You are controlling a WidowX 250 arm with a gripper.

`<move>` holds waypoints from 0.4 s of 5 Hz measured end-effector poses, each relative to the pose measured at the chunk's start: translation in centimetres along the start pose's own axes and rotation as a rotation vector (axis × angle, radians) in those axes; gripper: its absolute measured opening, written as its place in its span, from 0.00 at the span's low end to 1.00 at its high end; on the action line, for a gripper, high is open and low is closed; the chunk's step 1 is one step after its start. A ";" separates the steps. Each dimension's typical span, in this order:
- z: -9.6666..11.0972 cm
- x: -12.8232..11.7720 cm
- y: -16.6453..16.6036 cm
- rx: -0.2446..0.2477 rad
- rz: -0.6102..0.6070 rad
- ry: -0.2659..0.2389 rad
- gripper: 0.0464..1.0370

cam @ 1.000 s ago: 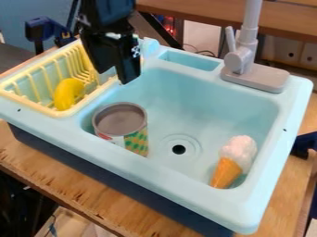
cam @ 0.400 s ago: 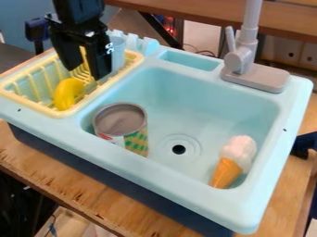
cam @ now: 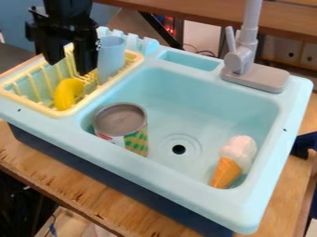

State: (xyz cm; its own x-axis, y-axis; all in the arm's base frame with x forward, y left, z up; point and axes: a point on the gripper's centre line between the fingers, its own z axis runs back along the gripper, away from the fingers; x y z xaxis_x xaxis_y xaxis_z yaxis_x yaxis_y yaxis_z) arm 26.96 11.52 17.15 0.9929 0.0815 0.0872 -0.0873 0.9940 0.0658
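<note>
Camera view: yellow toy (cam: pixel 63 94) lay inside the rack (cam: pixel 31 103), by its near corner, curved side up. Probably light, fairly stiff plastic, a bit slick, not fragile; best hold likely across the middle of the curve, one jaw each side. Gripper (cam: pixel 72 62) hung over the rack's far half, pointing down, jaws apart, nothing held. Cup (cam: pixel 111 53) stood upright just beside it, toward the rack's far right corner. Can (cam: pixel 121 120) sat in the sink (cam: pixel 186 88), left side.

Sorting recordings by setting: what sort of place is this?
Probably a workshop or lab with a toy kitchen: a toy sink on a wooden table, beneath a robot gripper.
</note>
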 end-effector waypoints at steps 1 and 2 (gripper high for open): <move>-0.8 0.1 1.2 0.026 0.051 -0.037 0.96; -1.3 -0.1 2.1 0.043 0.077 -0.125 0.96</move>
State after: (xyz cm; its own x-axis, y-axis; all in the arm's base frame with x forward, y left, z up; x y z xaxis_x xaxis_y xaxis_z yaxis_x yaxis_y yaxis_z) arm 26.77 13.68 16.02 0.9654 0.1450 0.2168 -0.1690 0.9808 0.0968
